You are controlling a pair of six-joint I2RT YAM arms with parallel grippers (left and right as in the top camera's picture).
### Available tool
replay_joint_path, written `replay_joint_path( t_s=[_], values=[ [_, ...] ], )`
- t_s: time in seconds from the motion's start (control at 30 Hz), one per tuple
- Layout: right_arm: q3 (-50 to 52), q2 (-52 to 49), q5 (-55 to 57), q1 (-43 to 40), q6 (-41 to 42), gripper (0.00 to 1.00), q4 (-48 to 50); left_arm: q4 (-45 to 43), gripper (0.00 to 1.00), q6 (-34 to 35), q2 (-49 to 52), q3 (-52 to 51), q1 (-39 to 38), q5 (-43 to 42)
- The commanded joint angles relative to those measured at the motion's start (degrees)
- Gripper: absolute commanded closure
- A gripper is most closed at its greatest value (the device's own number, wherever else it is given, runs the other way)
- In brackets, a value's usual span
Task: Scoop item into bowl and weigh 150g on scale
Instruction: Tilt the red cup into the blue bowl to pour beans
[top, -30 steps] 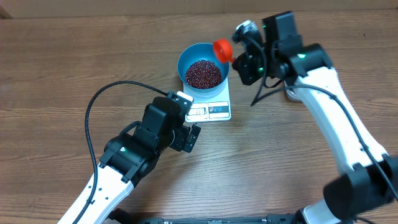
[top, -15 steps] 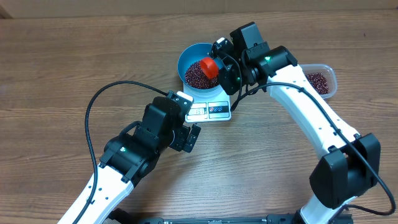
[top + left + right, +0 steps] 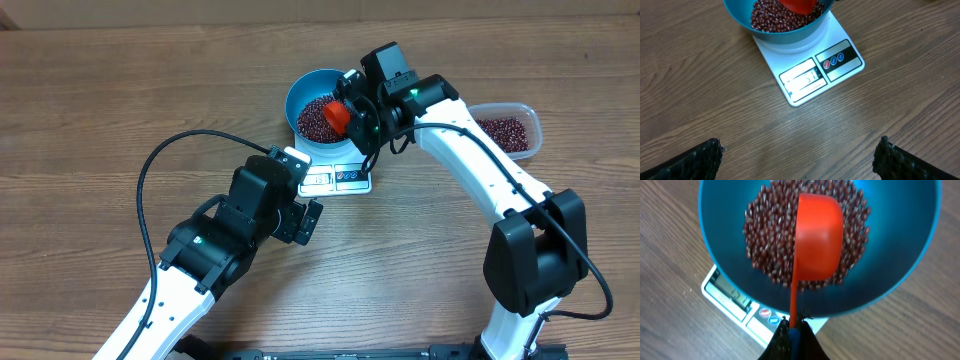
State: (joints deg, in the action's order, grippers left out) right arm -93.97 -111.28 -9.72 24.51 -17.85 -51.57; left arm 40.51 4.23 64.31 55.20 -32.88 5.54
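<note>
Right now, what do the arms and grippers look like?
The left arm and right arm have white links and black joints. A black cable loops off the left one. The left gripper has black textured fingers; the right gripper is black too.

My left arm (image 3: pixel 200 250) reaches in from the near left edge, and the left gripper (image 3: pixel 800 162) has its fingers spread wide with nothing between them. My right arm (image 3: pixel 480 160) stretches forward and bends leftward, with the right gripper (image 3: pixel 792 335) pinched tight on the thin handle of a red scoop (image 3: pixel 817 235).
</note>
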Motion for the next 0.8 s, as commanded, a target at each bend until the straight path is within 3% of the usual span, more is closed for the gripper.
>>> replay_joint_path(
  t_s=[0.0, 0.23, 0.77],
  values=[
    [-1.0, 0.0, 0.3, 0.0, -0.2, 0.97, 1.0, -0.2, 0.00, -1.0, 0.2, 0.0, 0.2, -0.7],
    [-1.0, 0.0, 3.1, 0.0, -0.9, 0.97, 3.3, -0.2, 0.01, -1.0, 0.2, 0.0, 0.2, -0.7],
    [-0.9, 0.0, 3.5, 0.0, -11.5, 0.97, 0.1, -0.2, 0.00, -1.0, 0.2, 0.0, 0.2, -0.7]
  ],
)
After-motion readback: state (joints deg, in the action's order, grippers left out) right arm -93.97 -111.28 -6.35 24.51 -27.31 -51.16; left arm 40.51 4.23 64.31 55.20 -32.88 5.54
